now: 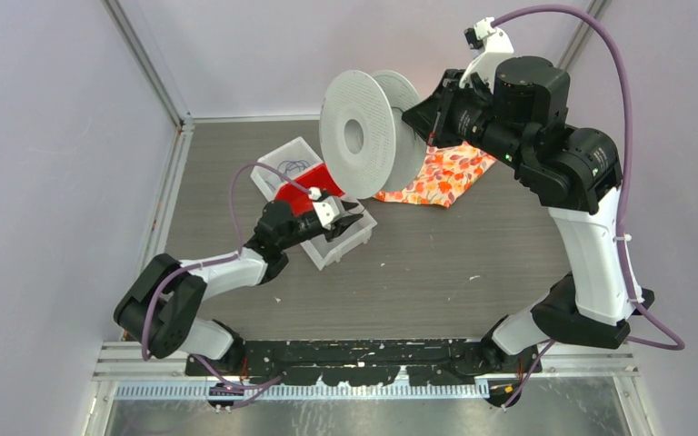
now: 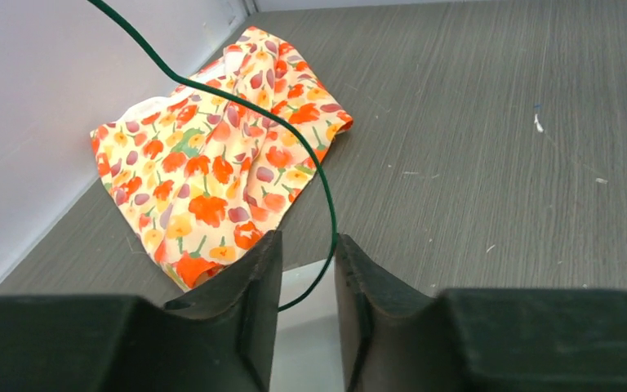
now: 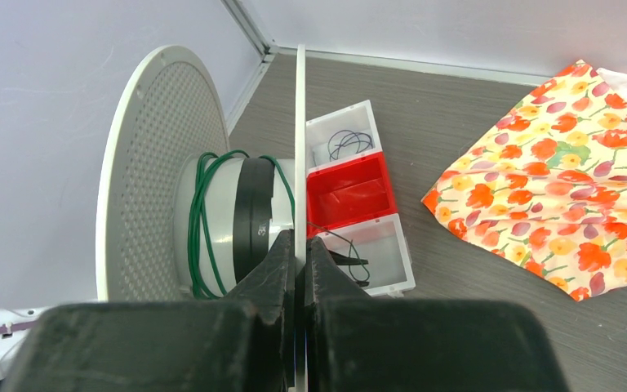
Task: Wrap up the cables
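Observation:
My right gripper (image 3: pixel 300 245) is shut on one thin flange of a white spool (image 1: pixel 363 136) and holds it in the air on its side, above the table's back. A green cable (image 3: pixel 200 220) lies in a few turns round the spool's hub. A strand of this green cable (image 2: pixel 212 91) comes down from the upper left and passes through the gap between my left gripper's fingers. My left gripper (image 2: pixel 306 245) is open, over the near compartment of a white organizer box (image 1: pixel 341 247). Another thin dark cable (image 3: pixel 344 143) lies coiled in the box's far compartment.
The organizer box (image 3: pixel 404 261) has a red middle compartment (image 3: pixel 351 188). A floral orange cloth (image 1: pixel 441 177) lies crumpled at the back right of the grey table, also in the left wrist view (image 2: pixel 212 163). White walls close the back and left sides.

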You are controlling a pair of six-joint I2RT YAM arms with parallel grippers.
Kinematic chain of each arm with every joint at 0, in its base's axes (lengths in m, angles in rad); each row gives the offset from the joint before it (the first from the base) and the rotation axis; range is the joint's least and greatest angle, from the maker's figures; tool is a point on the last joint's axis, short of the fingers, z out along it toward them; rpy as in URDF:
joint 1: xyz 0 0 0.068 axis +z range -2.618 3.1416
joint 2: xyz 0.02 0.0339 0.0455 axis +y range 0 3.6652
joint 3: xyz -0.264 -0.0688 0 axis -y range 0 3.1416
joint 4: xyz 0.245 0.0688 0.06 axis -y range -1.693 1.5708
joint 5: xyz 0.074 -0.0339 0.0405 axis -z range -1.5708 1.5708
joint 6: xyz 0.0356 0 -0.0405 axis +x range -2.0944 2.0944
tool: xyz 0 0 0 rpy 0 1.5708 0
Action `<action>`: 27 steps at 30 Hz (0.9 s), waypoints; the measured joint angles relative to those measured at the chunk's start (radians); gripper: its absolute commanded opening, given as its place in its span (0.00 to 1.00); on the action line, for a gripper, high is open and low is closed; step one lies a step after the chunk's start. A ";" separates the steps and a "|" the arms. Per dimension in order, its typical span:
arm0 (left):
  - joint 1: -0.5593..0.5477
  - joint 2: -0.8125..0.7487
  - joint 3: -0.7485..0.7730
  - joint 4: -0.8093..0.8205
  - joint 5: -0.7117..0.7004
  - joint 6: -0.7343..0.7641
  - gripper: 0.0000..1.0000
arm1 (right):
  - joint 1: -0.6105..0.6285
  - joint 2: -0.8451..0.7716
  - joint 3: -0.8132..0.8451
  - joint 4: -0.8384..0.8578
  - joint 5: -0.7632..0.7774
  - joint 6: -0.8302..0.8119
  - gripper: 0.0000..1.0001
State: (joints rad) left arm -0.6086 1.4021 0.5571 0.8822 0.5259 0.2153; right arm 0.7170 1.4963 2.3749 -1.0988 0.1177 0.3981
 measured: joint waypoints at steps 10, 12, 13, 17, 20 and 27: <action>0.000 0.027 0.023 -0.004 0.002 -0.006 0.00 | 0.000 0.000 0.000 0.000 0.002 0.001 0.00; 0.000 0.026 0.024 -0.005 0.002 -0.025 0.00 | 0.000 0.000 -0.004 0.002 0.014 0.001 0.00; 0.000 0.023 0.024 -0.007 0.001 -0.043 0.00 | 0.000 -0.002 -0.013 0.008 0.031 0.001 0.00; -0.010 -0.047 0.022 -0.079 -0.005 -0.141 0.00 | 0.001 -0.013 -0.068 0.024 0.124 0.001 0.00; -0.051 -0.152 0.027 -0.209 -0.029 -0.215 0.00 | 0.000 -0.015 -0.119 0.042 0.224 0.001 0.00; -0.179 -0.306 0.090 -0.539 -0.067 -0.377 0.00 | -0.018 0.026 -0.150 0.087 0.369 0.010 0.00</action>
State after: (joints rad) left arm -0.7876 1.0958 0.6468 0.3435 0.4591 -0.1619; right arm 0.6987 1.5227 2.2246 -1.0115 0.4870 0.4084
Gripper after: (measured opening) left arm 0.015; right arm 0.050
